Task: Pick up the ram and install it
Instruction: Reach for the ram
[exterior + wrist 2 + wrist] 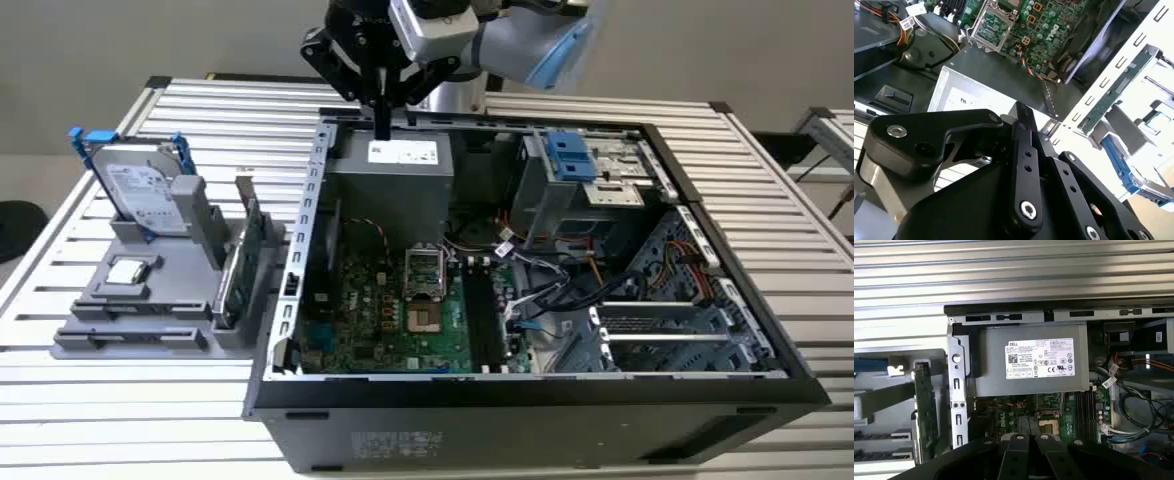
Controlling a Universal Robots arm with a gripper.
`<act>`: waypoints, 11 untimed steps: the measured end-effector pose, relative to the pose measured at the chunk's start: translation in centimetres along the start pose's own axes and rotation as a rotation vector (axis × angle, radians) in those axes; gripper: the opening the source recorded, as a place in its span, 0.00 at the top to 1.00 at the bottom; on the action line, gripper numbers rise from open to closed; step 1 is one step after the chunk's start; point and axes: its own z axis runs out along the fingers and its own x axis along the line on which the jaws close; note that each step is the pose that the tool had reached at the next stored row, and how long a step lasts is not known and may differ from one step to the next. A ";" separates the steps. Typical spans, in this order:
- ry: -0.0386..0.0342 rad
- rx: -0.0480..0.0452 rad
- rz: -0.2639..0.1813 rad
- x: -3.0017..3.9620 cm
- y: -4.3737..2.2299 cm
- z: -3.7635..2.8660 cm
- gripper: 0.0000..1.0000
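Observation:
My gripper [383, 125] hangs at the back of the open computer case [310, 250], just above the grey power supply [394, 175]. Its black fingers [1023, 117] are pressed together, and I see nothing between them. Past the gripper [1030, 441], the first wrist view looks straight down on the power supply [1029, 365] and on the motherboard's black slots [1084, 407]. In the exterior view those slots [483, 320] lie on the green motherboard [387, 320], well in front of the gripper. The ram is hidden in these views.
A grey rack [134, 330] stands at the exterior view's left of the case. It holds a silver hard drive [134, 185] in a blue bracket, a green card on edge [230, 275] and a small chip [127, 270]. Cables and a drive cage [587, 165] crowd the case's other side.

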 end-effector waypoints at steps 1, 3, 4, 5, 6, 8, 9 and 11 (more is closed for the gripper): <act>0.0001 0.0000 0.000 0.00 0.00 0.00 1.00; 0.0000 0.0000 0.000 0.00 0.00 0.00 1.00; 0.0000 0.0000 0.000 0.00 0.00 0.00 1.00; 0.0000 0.0000 0.000 0.00 0.00 0.00 1.00; 0.0000 0.0000 0.000 0.01 0.00 0.00 1.00; 0.0001 -0.0001 0.000 0.07 0.00 -0.01 1.00; 0.0001 -0.0002 0.000 0.10 -0.01 -0.01 1.00; 0.0001 -0.0002 0.000 0.17 -0.02 -0.01 1.00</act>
